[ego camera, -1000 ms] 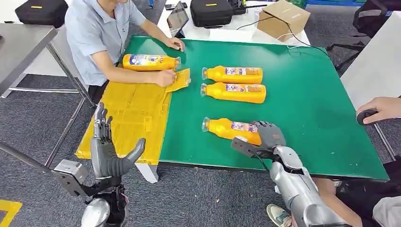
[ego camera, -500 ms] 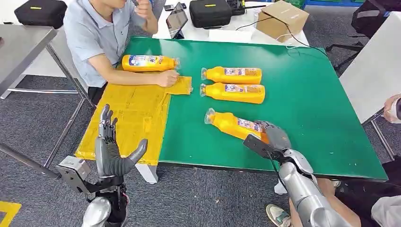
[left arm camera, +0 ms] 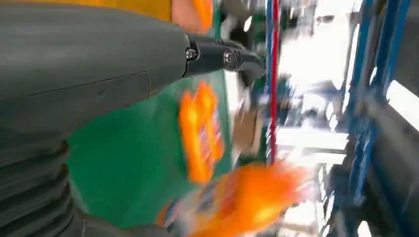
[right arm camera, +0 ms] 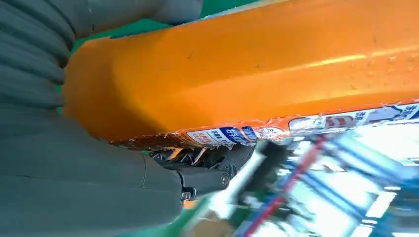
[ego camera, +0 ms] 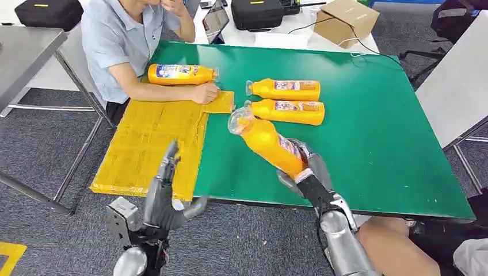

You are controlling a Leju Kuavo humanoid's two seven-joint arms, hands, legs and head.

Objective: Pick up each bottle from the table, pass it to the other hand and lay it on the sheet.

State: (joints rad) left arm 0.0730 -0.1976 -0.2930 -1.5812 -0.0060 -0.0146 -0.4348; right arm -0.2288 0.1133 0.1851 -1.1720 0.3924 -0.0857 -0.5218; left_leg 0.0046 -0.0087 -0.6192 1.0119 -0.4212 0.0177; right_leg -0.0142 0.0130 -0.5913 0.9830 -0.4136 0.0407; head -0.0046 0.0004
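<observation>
My right hand (ego camera: 305,167) grips an orange bottle (ego camera: 266,141) by its base and holds it tilted above the green table (ego camera: 374,126), cap end up and toward the left. The same bottle (right arm camera: 257,79) shows up close in the right wrist view, pressed against that hand (right arm camera: 74,163). My left hand (ego camera: 167,192) is raised in front of the table's near edge, fingers apart, holding nothing. Two more orange bottles (ego camera: 283,89) (ego camera: 286,111) lie side by side on the table. A third (ego camera: 181,74) lies at the far left. The yellow sheet (ego camera: 152,141) covers the table's left end.
A person in a light blue shirt (ego camera: 115,40) sits at the far left, one hand (ego camera: 204,93) resting on the sheet's corner. A cardboard box (ego camera: 345,20) and a black case (ego camera: 256,12) stand on the white table behind. A bare knee (ego camera: 397,247) is at my right.
My right hand has lifted the bottle off the table and swung it up and leftward. My left hand has moved right, toward the bottle. The hand at the right edge is gone.
</observation>
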